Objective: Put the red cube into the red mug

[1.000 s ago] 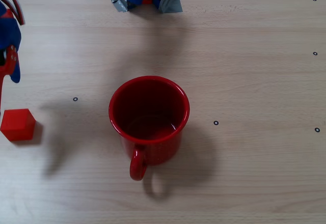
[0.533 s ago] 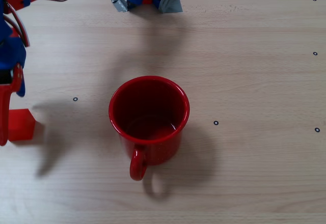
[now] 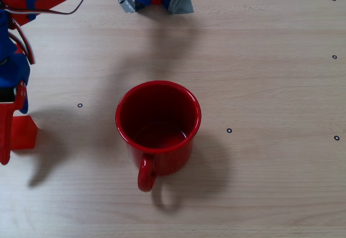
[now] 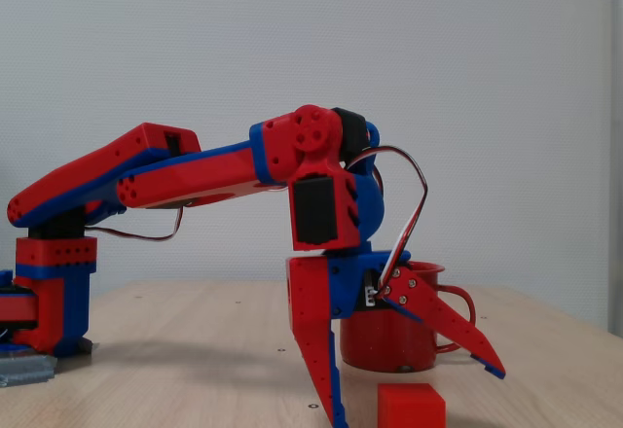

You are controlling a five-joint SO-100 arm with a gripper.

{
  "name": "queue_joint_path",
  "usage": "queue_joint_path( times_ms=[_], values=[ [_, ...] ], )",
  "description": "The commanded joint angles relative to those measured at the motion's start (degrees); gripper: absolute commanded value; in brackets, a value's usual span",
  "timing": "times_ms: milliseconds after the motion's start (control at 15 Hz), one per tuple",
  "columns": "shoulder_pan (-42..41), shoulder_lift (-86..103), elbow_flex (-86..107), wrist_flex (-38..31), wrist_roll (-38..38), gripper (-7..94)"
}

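The claw [image 4: 414,394] hangs spread wide, gripping nothing, straddling the red cube [image 4: 411,406] so it can close on it; the red mug [image 3: 158,127] waits well apart.

You see a glossy, enamel-like red mug [image 3: 158,127], a matte plain-faced red cube [image 4: 411,406], a pale wood-grain table [image 3: 270,59] with a smooth finish, a matte red and blue plastic gripper [image 4: 409,389], crinkled grey tape [image 3: 181,0] at the arm's base.

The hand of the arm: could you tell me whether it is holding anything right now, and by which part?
Nothing is held. The hand is open, its jaws spread either side of the red cube, which sits on the table.
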Motion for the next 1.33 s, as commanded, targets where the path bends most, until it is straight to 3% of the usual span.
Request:
queue_joint_path(
  times_ms=[0, 400, 733, 867, 1267],
  values=[
    [0.09, 3.43, -4.48, -1.23, 0.53, 51],
    [-0.09, 2.9, -4.48, -1.58, 0.88, 37],
    [-0.62, 2.81, -4.66, -0.79, -0.79, 9],
    [-0.79, 2.99, -4.48, -0.62, -1.32, 2],
    [0.26, 11.51, 5.71, -2.11, 0.44, 0]
  ],
)
